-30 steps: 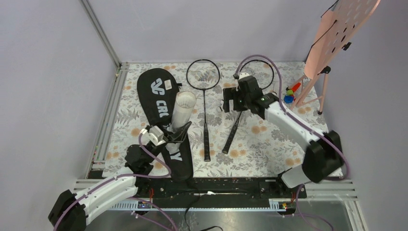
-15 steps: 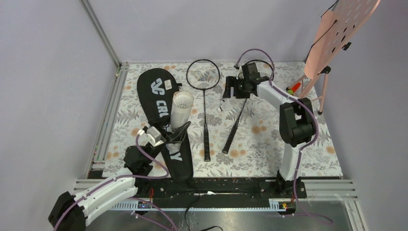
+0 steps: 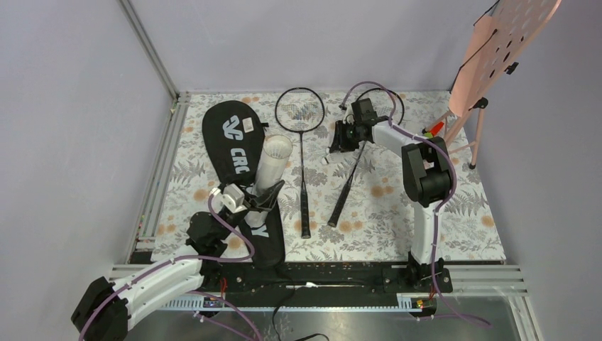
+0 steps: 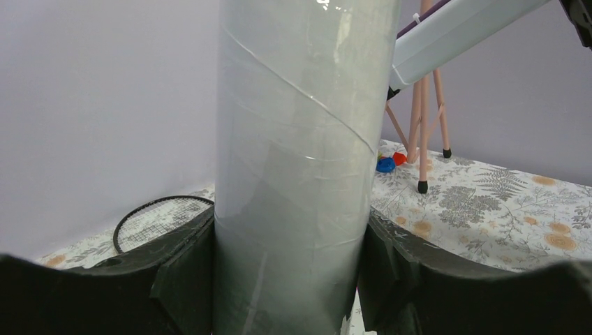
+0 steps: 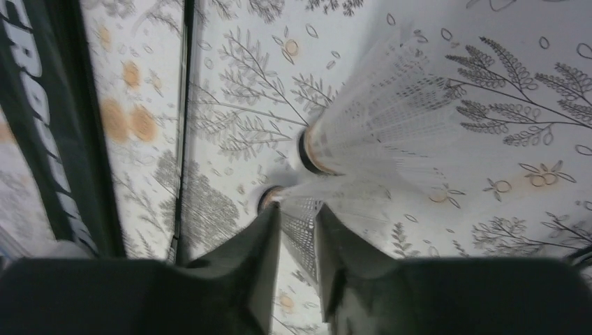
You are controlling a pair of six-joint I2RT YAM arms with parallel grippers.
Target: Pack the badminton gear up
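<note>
The right end effector (image 5: 299, 211) is pinched almost closed on the feather skirt of a shuttlecock (image 5: 314, 192). It lies on the desk (image 5: 489, 42) touching a second shuttlecock (image 5: 377, 118), near a racket (image 5: 183, 125) shaft. It looks featherlight and easily crushed, so I judge the cork base the safer hold, with only a gentle squeeze. The left end effector (image 4: 290, 279) is clamped around the lower part of the tube (image 4: 293, 125), which seems stiff, light and smooth, with its open end up above the bag (image 3: 234, 149).

Pink board (image 3: 505, 44) (on stand (image 3: 476, 135)), seemingly toys (image 3: 433, 130) beside.
</note>
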